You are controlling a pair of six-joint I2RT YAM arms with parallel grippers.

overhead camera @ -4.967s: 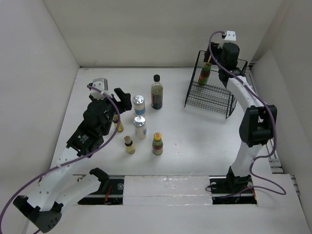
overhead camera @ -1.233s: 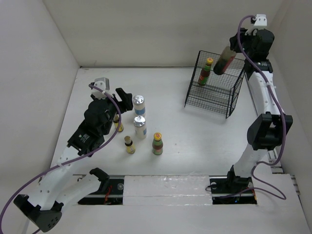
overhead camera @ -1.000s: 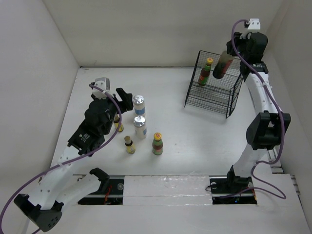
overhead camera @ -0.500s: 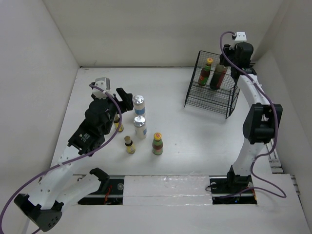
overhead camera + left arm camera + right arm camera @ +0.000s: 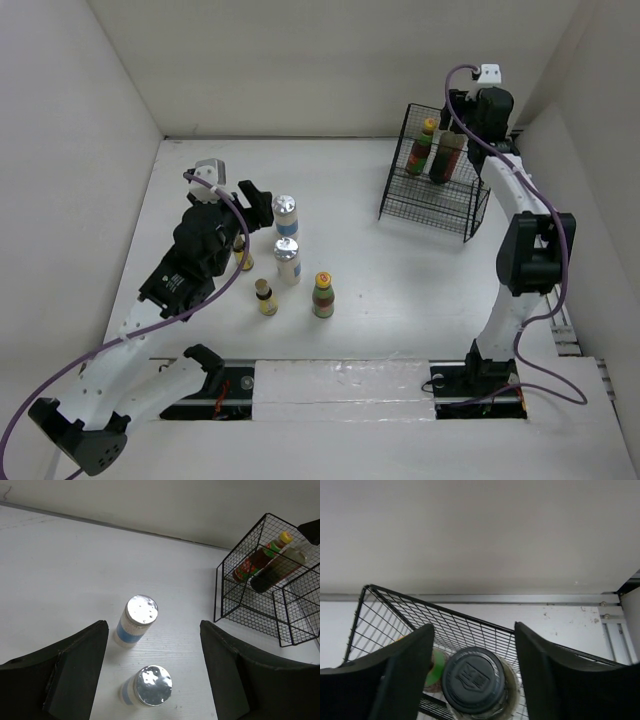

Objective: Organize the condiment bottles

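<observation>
White walls point(image 5: 300, 60) enclose a white table point(image 5: 400, 290). At its far right, a black wire basket point(image 5: 430, 205) holds the tall dark bottle point(image 5: 446, 157) and a brown bottle point(image 5: 421, 148). The right gripper point(image 5: 473, 630) straddles the dark cap, jaws clear of it. Five other bottles point(image 5: 288, 259) stand centre-left by the left gripper point(image 5: 153, 625), which is spread and empty.

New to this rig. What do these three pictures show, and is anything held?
Two robot arms are bolted at the near edge of a white table; each ends in a two-finger gripper. The wide picture looks down from above; the other two come from wrist cameras, so the dark shapes at their sides are fingers. Five small bottles stand on the table by the left gripper, which is open and empty. The basket holds a brown bottle and a dark bottle. The right gripper is open around the dark bottle's cap, apparently not gripping it.
</observation>
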